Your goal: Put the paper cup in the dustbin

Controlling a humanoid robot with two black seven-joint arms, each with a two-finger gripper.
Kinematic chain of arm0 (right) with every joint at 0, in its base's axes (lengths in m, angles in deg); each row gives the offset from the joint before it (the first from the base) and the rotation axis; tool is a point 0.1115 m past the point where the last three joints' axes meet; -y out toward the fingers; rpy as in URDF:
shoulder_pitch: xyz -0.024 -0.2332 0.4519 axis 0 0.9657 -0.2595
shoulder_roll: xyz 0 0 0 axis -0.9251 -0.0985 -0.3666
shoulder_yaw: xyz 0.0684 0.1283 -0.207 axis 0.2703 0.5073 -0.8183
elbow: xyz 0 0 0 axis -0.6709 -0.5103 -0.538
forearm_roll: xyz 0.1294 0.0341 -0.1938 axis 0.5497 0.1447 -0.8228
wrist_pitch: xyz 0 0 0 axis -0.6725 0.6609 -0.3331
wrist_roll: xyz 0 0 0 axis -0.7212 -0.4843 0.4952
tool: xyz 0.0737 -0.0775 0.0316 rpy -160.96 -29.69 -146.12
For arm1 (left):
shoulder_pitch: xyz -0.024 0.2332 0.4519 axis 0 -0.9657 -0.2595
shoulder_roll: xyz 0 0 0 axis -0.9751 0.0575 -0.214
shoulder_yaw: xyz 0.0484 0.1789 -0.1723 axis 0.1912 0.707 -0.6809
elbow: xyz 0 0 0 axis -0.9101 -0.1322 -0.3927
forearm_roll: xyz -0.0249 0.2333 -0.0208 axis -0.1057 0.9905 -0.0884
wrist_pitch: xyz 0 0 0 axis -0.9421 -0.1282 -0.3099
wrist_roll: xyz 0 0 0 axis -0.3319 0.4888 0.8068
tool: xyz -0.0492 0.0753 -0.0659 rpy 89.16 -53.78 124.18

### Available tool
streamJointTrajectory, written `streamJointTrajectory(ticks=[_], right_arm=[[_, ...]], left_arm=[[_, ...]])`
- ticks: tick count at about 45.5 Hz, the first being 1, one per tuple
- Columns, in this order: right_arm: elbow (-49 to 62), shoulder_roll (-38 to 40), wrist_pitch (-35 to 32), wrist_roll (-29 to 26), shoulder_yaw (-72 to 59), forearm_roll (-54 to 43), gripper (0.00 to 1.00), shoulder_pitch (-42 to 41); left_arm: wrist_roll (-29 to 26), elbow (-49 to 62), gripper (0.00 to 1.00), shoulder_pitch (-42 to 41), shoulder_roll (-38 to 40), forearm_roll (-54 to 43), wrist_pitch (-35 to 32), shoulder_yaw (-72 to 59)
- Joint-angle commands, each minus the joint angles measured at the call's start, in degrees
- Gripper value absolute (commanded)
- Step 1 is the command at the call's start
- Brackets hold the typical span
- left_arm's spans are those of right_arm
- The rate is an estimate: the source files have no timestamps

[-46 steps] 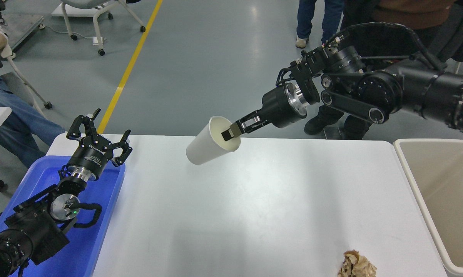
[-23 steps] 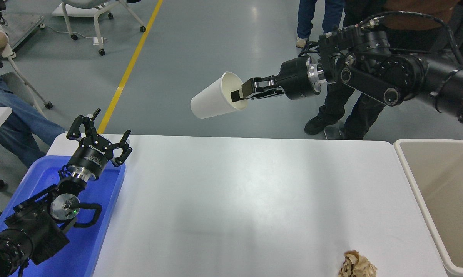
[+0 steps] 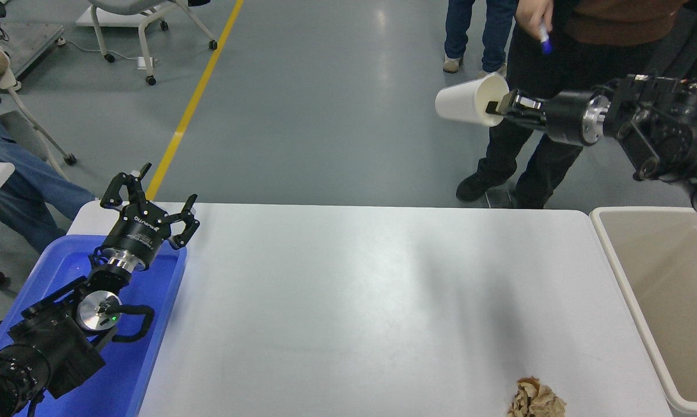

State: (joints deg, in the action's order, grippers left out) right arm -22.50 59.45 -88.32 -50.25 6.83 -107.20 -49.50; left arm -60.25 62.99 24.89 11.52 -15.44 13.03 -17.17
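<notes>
My right gripper (image 3: 495, 107) is shut on the rim of the white paper cup (image 3: 469, 102) and holds it on its side, high in the air beyond the table's far edge, mouth toward the gripper. The beige dustbin (image 3: 620, 272) stands at the table's right end, below and to the right of the cup. My left gripper (image 3: 149, 200) is open and parked over the blue tray at the lower left.
A crumpled brown-beige paper wad (image 3: 535, 398) lies at the table's front right. A blue plastic tray (image 3: 157, 324) sits at the left edge. People (image 3: 557, 69) stand at the far side, right behind the held cup. A seated person (image 3: 12, 168) is at the left.
My right arm has swung the cup, already high above the table, to the right, toward the dustbin's side. The left arm has not moved.
</notes>
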Motion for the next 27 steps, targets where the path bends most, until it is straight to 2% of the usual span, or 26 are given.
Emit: streamJointTrajectory(ticks=[1, 5, 11, 27], right_arm=[[9.0, 4.0, 2.8, -17.2, 4.2, 7.3, 0.00, 7.7], [9.0, 4.5, 5.6, -24.1, 6.0, 7.8, 0.00, 8.5], [9.0, 4.8, 9.7, -31.5, 7.4, 7.9, 0.00, 10.0], [9.0, 6.8, 16.4, -42.5, 12.7, 7.9, 0.00, 14.9]], left_arm=[[0.0, 0.0, 1.00, 0.0, 0.0, 0.1, 0.0, 0.0], [0.0, 0.0, 1.00, 0.0, 0.0, 0.1, 0.0, 0.0], [0.0, -0.1, 1.00, 0.0, 0.0, 0.0, 0.0, 0.0], [0.0, 0.0, 1.00, 0.0, 0.0, 0.1, 0.0, 0.0]])
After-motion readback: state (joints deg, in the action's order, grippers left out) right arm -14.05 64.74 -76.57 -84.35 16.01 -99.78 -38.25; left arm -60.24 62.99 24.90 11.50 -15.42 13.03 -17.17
